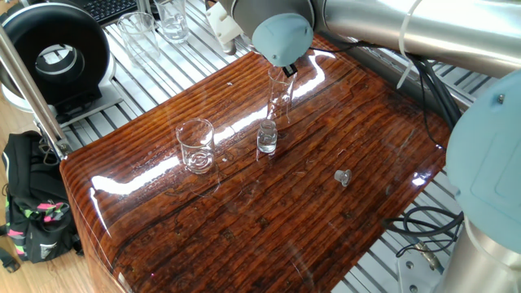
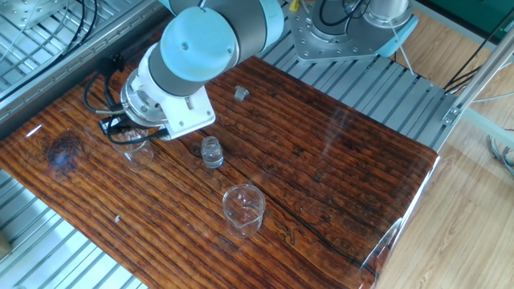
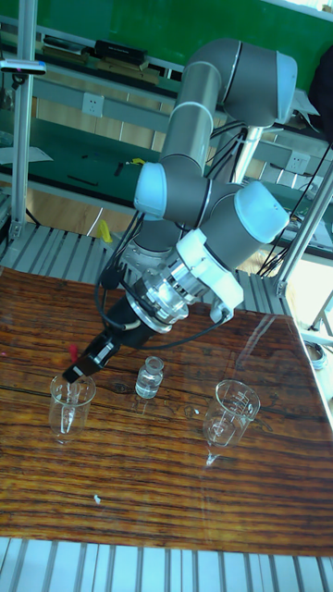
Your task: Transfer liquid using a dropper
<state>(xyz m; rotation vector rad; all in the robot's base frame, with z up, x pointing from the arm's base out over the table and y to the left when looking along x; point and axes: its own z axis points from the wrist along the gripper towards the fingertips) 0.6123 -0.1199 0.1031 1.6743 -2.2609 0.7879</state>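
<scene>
The dropper (image 3: 69, 388) is a thin clear tube with a small red bulb (image 3: 72, 351). My gripper (image 3: 83, 368) is shut on it just below the bulb. The tube points down into the tall glass cylinder (image 3: 70, 407) at the left of the wooden table. From the fixed views my wrist covers the dropper, above the cylinder (image 1: 279, 94) (image 2: 133, 150). A small clear vial (image 3: 148, 377) (image 1: 267, 137) (image 2: 211, 152) stands just beside the cylinder. The liquid is too clear to make out.
A glass beaker (image 1: 195, 145) (image 2: 243, 210) (image 3: 231, 407) stands apart from the vial. A small grey cap (image 1: 343, 176) (image 2: 240, 93) lies on the wooden table (image 1: 269, 220). More glassware (image 1: 172, 18) and a black round device (image 1: 57, 53) sit beyond the table's edge.
</scene>
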